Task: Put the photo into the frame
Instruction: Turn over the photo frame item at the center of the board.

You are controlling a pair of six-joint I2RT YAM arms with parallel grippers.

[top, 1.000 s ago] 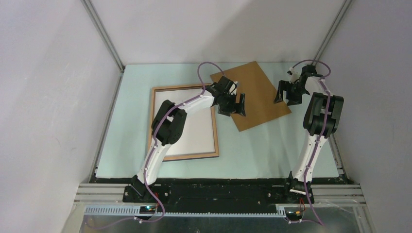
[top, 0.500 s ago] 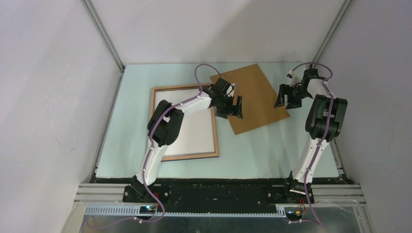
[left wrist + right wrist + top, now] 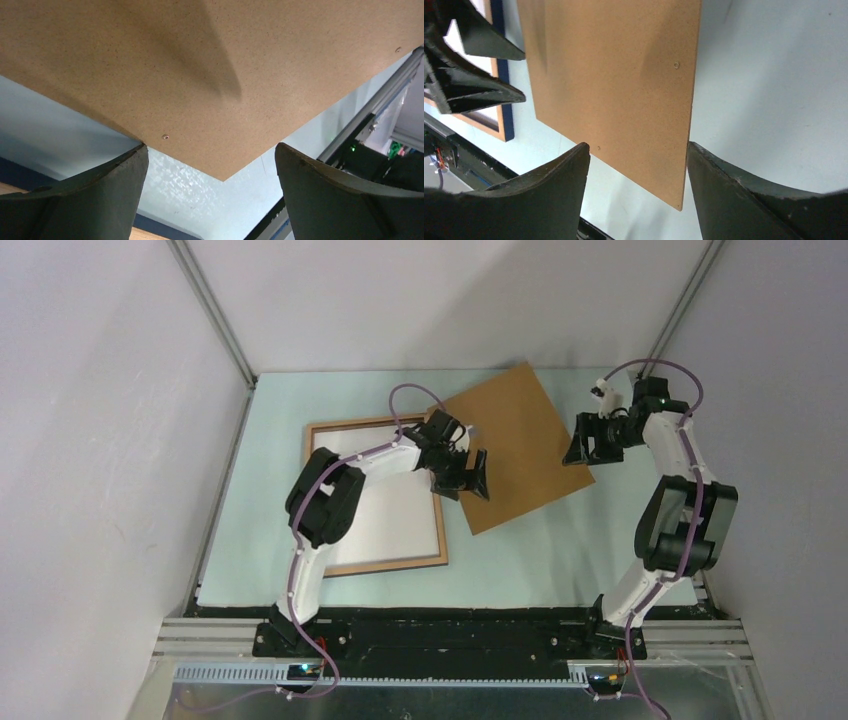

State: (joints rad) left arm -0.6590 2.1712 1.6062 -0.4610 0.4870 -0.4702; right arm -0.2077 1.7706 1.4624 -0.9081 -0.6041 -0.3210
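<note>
The frame (image 3: 318, 498), with light wood rails, lies flat at the table's left. A white rectangle (image 3: 395, 515) fills it, by the look of it the photo's plain back; no print shows. A brown backing board (image 3: 515, 445) is askew to its right, its right side raised off the table. My left gripper (image 3: 466, 476) is open over the board's near-left edge, and the board's corner (image 3: 222, 177) points between its fingers (image 3: 100, 200). My right gripper (image 3: 585, 445) is open astride the board's right corner (image 3: 678, 202), with one finger (image 3: 734, 190) against the edge. The frame's dark blue side (image 3: 506, 100) shows in the right wrist view.
A pale green mat (image 3: 560, 550) covers the table. Grey walls with metal posts (image 3: 215, 315) close in the left, right and back. A black rail (image 3: 450, 635) carrying the arm bases runs along the near edge.
The board's near corner has swung left and nearer, along with my left gripper. The right arm's elbow has dropped toward the near right, and its jaws have narrowed a little.
</note>
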